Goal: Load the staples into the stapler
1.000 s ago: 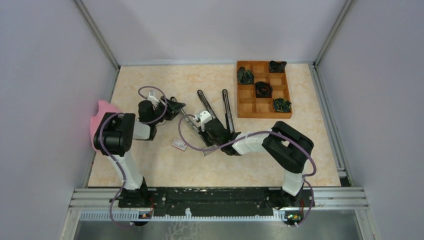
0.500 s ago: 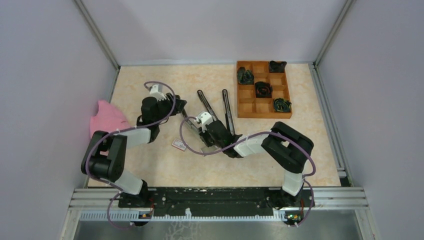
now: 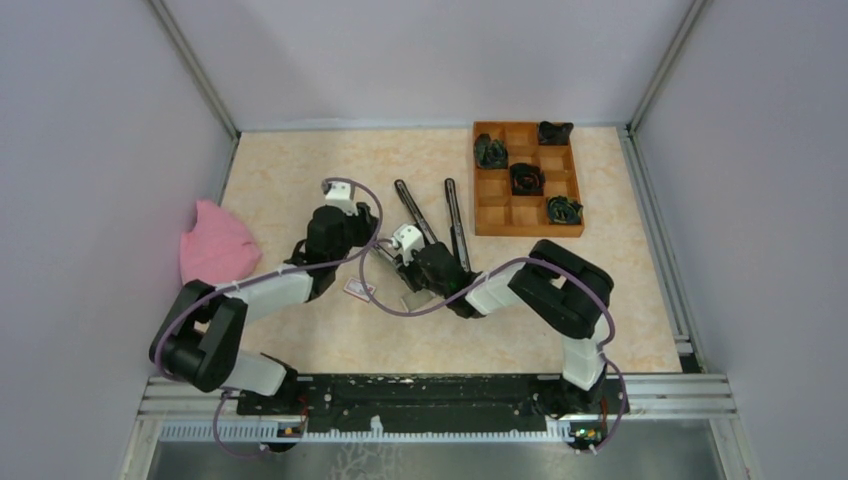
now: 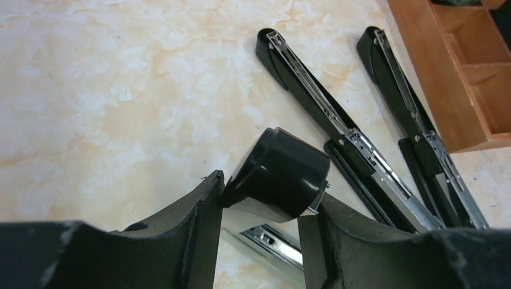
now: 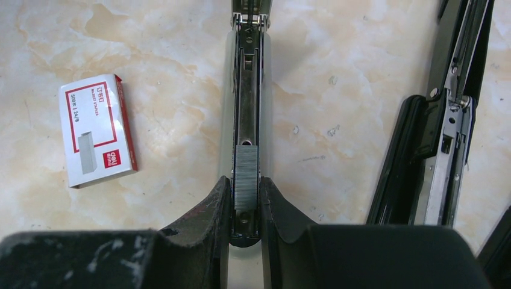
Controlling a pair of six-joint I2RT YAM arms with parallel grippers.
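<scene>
The stapler lies open between my two grippers. In the right wrist view its silvery magazine channel runs straight away from me, with a ribbed grey strip of staples lying in it. My right gripper is shut on the sides of that channel, around the strip. My left gripper is shut on the stapler's black lid end, held raised over the magazine. The white-and-red staple box lies flat to the left, also in the top view.
Two more black staplers lie opened flat just behind the grippers, also in the left wrist view. A wooden compartment tray with black items stands at the back right. A pink cloth lies at the left edge.
My left arm has stretched out and its gripper has turned and risen a little, close to the right gripper. The right gripper has stayed almost in place on the stapler.
</scene>
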